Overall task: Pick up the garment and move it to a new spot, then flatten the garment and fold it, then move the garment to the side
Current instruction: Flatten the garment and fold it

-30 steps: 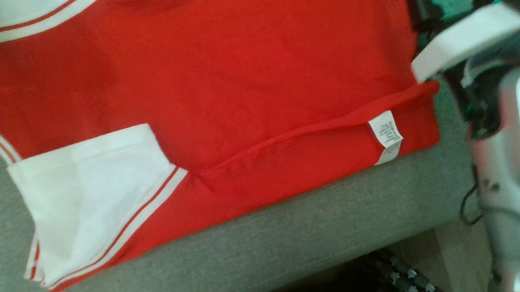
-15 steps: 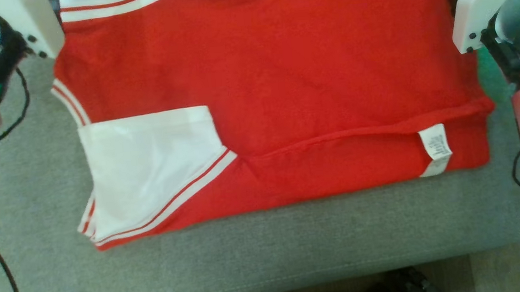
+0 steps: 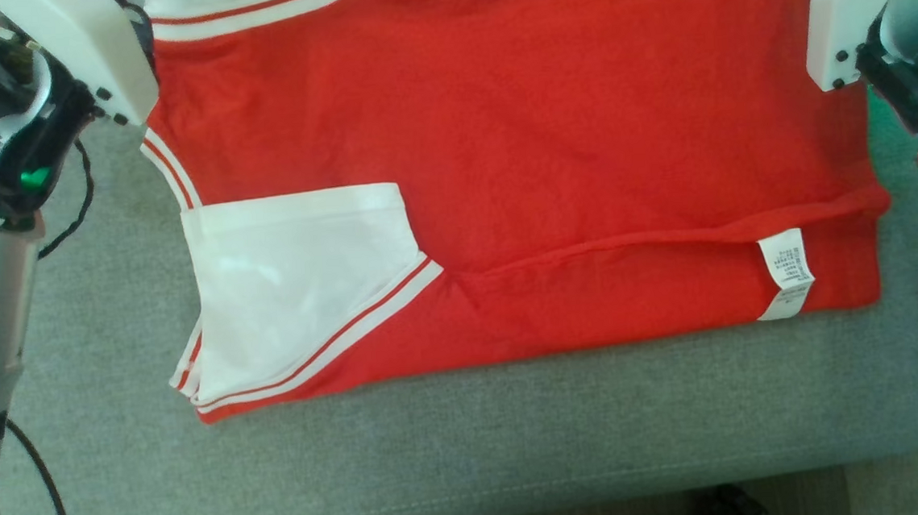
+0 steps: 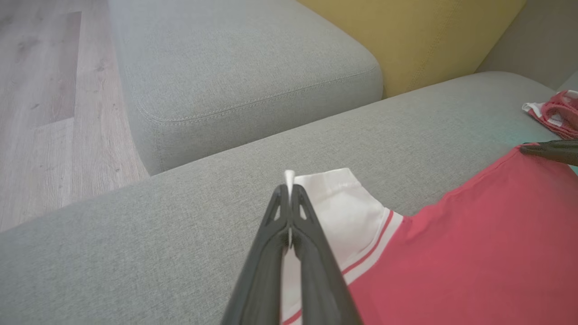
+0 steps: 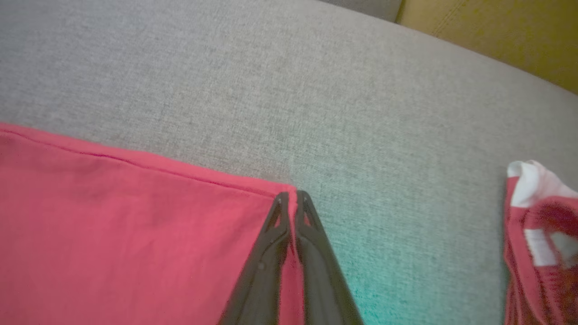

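Observation:
The garment (image 3: 499, 141) is a red shirt with white, red-striped sleeves, lying spread flat on the grey sofa seat (image 3: 472, 450), its near side folded over, with a white label (image 3: 787, 271) at the side seam. My left gripper (image 4: 289, 189) is shut on the white sleeve's edge (image 4: 334, 198) at the garment's far left corner. My right gripper (image 5: 292, 196) is shut on the far red corner (image 5: 253, 189). In the left wrist view its dark fingers (image 4: 548, 151) show at that corner. Both pale wrists (image 3: 73, 58) (image 3: 854, 12) flank the garment in the head view.
Another crumpled red and white cloth (image 5: 537, 234) (image 4: 553, 115) lies on the seat to the right of the garment. A yellow back cushion (image 4: 429, 36) stands behind. A grey side cushion (image 4: 235, 67) and wooden floor (image 4: 36, 90) lie to the left.
The head camera has swung, bringing both wrists into the picture. The right gripper has gone from open to shut on the red corner. The left gripper stays shut.

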Controlling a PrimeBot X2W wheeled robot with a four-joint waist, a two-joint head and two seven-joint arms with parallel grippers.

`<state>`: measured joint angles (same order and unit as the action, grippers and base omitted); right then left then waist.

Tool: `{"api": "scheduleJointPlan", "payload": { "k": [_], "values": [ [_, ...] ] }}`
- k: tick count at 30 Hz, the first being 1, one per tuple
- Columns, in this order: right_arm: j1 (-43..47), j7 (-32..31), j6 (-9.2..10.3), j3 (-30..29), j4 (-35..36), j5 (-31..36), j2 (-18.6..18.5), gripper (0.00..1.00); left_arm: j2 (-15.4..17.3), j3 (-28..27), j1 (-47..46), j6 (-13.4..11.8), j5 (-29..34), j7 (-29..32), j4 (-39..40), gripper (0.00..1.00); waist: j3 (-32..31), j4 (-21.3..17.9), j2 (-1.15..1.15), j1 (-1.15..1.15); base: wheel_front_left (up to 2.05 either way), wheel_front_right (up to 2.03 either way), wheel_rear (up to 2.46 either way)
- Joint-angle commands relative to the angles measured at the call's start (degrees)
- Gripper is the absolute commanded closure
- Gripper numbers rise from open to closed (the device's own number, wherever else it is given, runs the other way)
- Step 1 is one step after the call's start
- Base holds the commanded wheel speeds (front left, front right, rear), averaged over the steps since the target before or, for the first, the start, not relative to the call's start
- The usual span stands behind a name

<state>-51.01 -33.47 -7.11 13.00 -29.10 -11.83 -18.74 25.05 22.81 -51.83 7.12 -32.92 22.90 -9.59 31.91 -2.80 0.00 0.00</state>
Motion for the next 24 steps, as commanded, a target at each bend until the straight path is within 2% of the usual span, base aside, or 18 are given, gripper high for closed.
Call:
{"api": "scheduleJointPlan", "payload": {
  "k": [1, 8, 14, 19, 24],
  "values": [
    [1.13, 0.12, -0.37, 0.2, 1.22, -0.15, -0.5, 1.0, 2.36, -2.11, -0.73, 0.24, -0.2, -0.64, 1.63, 1.0, -0.63, -0.01, 0.0, 0.0, 0.0, 0.0, 0.0],
    [0.67, 12.01, -0.37, -3.29, 2.36, 2.37, 1.75, 1.0, 2.44, -3.22, -0.93, -0.37, 0.55, -5.35, 1.28, 1.0, -3.43, -0.43, 0.0, 0.0, 0.0, 0.0, 0.0],
    [2.52, 16.46, -0.37, -3.32, 0.97, 2.16, 3.54, 1.0, 2.01, -3.63, 0.41, -0.5, 0.16, -8.23, 1.83, 1.0, -6.22, -0.62, 0.0, 0.0, 0.0, 0.0, 0.0],
    [7.1, 20.03, -0.37, -2.88, 2.1, 0.5, 3.68, 1.0, 2.74, -4.02, 6.89, -0.9, -0.7, -10.62, 6.57, 1.0, -8.74, -0.81, 0.0, 0.0, 0.0, 0.0, 0.0],
    [13.74, 23.29, -0.37, -4.43, 5.77, -0.49, 3.19, 1.0, 3.58, -4.21, 17.88, -2.88, -1.08, -13.3, 14.28, 1.0, -11.26, -0.51, 0.0, 0.0, 0.0, 0.0, 0.0]
  ]
}}
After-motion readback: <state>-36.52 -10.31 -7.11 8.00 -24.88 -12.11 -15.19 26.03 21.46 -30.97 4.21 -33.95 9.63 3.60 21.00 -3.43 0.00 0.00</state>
